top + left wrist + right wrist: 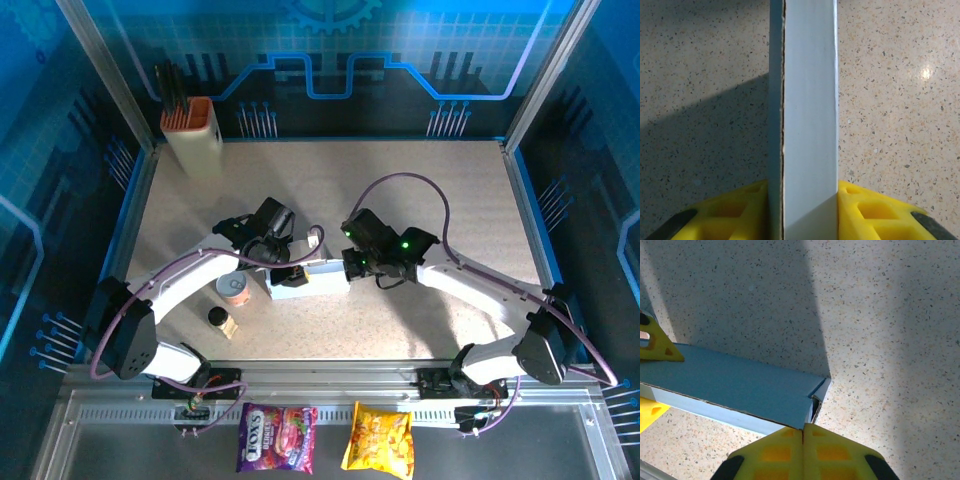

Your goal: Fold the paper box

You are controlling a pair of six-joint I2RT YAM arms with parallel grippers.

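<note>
Right now we have the paper box (305, 283) held up above the table (450, 200) just right of the small can (235, 290). Our left gripper (802, 202) clamps the box's end nearer the can, the cardboard squeezed between its yellow pads. Our right gripper (803, 440), at the end farther from the can, is pressed fully together with nothing between its fingers, tips right against the half-tucked end flap (821, 390). To seat that flap well, we judge, hold the left clamp firm, nudge along the crease with the closed tips, and spare the thin wall.
</note>
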